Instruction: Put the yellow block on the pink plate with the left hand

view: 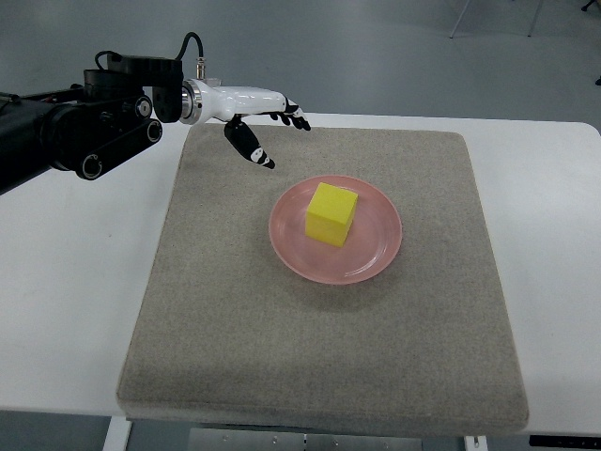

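Note:
A yellow block (331, 214) rests on the pink plate (376, 254), near the plate's middle, on a grey mat. My left hand (272, 127) hovers above the mat's far left corner, up and to the left of the plate and apart from the block. Its white fingers with black tips are spread and hold nothing. The black left arm comes in from the picture's left edge. No right arm shows.
The grey felt mat (244, 319) covers most of a white table (66, 310). The table's front edge runs along the bottom of the picture. Grey floor and metal chair legs (498, 17) lie beyond the far edge.

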Available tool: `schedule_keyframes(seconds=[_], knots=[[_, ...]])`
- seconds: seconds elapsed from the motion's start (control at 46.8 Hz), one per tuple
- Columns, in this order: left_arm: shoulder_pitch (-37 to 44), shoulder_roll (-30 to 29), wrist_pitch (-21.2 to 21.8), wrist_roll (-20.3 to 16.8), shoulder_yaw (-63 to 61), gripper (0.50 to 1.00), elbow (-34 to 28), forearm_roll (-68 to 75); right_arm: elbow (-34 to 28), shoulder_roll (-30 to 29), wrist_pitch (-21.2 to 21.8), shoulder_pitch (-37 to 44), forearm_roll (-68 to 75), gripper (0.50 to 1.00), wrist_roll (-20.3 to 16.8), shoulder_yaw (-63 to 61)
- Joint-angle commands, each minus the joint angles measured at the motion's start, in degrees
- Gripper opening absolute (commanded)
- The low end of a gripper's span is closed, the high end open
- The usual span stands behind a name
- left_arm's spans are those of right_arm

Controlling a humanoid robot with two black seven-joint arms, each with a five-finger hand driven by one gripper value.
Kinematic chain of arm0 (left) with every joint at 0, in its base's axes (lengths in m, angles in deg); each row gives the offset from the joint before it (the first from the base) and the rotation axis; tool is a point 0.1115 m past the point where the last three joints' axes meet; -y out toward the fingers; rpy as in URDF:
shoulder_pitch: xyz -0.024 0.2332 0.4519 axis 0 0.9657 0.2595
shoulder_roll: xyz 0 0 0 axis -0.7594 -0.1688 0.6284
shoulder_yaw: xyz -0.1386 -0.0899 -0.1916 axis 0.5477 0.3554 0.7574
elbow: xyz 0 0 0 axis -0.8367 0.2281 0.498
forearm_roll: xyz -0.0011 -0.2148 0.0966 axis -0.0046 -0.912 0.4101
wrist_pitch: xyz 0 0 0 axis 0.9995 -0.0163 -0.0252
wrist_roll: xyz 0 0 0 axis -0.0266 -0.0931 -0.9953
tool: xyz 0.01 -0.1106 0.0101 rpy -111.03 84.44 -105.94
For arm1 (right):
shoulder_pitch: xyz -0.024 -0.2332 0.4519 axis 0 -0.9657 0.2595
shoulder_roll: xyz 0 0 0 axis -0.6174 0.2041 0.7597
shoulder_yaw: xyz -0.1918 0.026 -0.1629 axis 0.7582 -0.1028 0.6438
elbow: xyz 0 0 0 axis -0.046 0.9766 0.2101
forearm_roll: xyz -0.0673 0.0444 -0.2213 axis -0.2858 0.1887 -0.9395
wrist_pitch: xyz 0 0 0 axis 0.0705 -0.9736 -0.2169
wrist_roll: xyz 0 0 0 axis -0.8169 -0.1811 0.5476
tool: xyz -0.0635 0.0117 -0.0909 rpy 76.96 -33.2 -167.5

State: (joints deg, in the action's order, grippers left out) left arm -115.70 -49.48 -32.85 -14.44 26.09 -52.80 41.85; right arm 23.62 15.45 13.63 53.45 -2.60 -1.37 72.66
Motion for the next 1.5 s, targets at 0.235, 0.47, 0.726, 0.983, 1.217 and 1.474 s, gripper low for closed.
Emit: schedule_keyframes(seconds=[0.235,0.47,0.726,0.983,1.217,1.474], knots=[[2.34,0.64,9.16,0.01,-0.32,0.879,-10.34,-6.2,0.0,0.0,0.0,0.0,0.02,0.924,0.0,0.0],[4.62,1.87,16.01,0.1,-0.24,0.921,-15.36,-17.53,0.0,0.0,0.0,0.0,0.02,0.924,0.0,0.0],[9.01,5.56,25.51,0.37,-0.24,0.958,-17.47,-35.55,0.0,0.0,0.0,0.0,0.02,0.924,0.0,0.0],[10.42,7.58,25.16,0.98,0.03,0.956,-19.05,-57.16,0.0,0.0,0.0,0.0,-0.06,0.924,0.0,0.0],[10.34,8.38,24.72,4.67,1.34,0.951,-19.14,-77.47,0.0,0.0,0.0,0.0,0.02,0.924,0.0,0.0],[11.56,8.29,17.79,10.56,17.33,0.954,-20.89,-80.04,0.0,0.0,0.0,0.0,0.02,0.924,0.0,0.0]])
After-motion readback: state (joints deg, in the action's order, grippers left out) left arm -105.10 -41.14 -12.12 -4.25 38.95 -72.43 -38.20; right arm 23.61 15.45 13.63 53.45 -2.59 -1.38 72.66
